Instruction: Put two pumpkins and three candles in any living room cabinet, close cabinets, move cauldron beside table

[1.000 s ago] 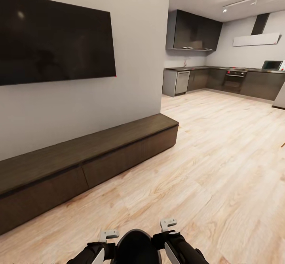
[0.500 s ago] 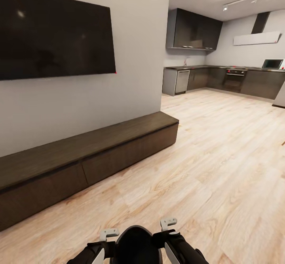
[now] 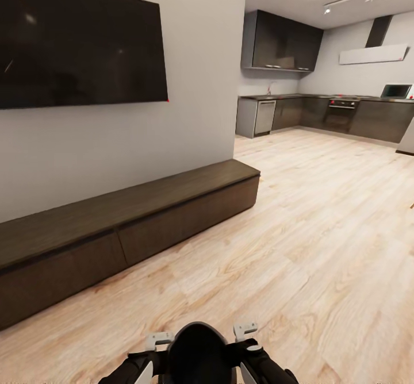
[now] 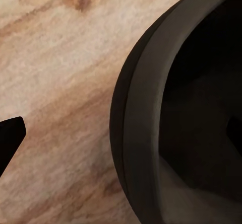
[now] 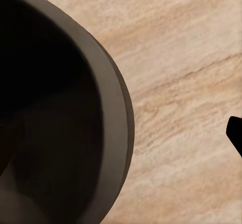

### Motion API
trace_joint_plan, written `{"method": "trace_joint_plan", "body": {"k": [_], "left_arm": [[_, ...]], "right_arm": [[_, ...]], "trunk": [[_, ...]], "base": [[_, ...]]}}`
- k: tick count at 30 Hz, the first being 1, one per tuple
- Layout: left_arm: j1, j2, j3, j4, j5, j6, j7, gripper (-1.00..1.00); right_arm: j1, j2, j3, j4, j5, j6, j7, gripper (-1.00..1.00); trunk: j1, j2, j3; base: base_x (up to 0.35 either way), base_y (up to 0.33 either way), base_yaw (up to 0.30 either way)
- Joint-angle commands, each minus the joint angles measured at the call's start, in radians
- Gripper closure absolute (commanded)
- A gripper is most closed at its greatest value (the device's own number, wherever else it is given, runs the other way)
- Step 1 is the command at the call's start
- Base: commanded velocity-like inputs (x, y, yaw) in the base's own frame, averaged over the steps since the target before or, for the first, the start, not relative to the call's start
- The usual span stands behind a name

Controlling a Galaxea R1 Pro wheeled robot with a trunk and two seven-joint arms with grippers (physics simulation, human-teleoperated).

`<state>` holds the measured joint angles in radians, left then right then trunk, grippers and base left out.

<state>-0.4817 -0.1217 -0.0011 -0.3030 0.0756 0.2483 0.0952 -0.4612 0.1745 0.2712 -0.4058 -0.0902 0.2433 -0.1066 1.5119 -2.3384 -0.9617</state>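
The cauldron point(image 3: 196, 352) sat at six o'clock between both grippers, left point(image 3: 158, 340) and right point(image 3: 245, 331); whether either clasped its rim couldn't be told. The cabinet point(image 3: 132, 223) stretched toward eight o'clock, drawers shut.

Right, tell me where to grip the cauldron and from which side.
Grip the cauldron at its flared rim, one arm on each side, coming from above. The belly looks too wide for one gripper's fingers, while the thin rim wall offers an edge to pinch inside and out.
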Motion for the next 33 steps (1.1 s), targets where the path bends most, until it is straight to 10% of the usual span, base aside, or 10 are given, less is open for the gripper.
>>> {"method": "trace_joint_plan", "body": {"k": [1,23,33], "left_arm": [[0.0,-0.001,0.0,-0.002,0.008,0.006,0.004,-1.0],[0.0,-0.001,-0.001,-0.002,0.007,0.005,0.004,-1.0],[0.0,-0.001,0.0,-0.002,0.007,0.005,0.004,-1.0]], "right_arm": [[-0.001,0.0,0.006,0.0,-0.009,0.001,-0.008,-1.0],[-0.001,0.0,0.006,0.002,-0.01,-0.036,-0.008,-1.0],[-0.001,0.0,0.006,0.003,-0.01,-0.037,-0.008,-1.0]], "trunk": [[0.004,-0.008,-0.004],[0.088,-0.162,-0.073],[0.093,-0.164,-0.112]], "base": [[0.0,0.0,0.0],[0.0,0.0,0.0],[0.0,0.0,0.0]]}}
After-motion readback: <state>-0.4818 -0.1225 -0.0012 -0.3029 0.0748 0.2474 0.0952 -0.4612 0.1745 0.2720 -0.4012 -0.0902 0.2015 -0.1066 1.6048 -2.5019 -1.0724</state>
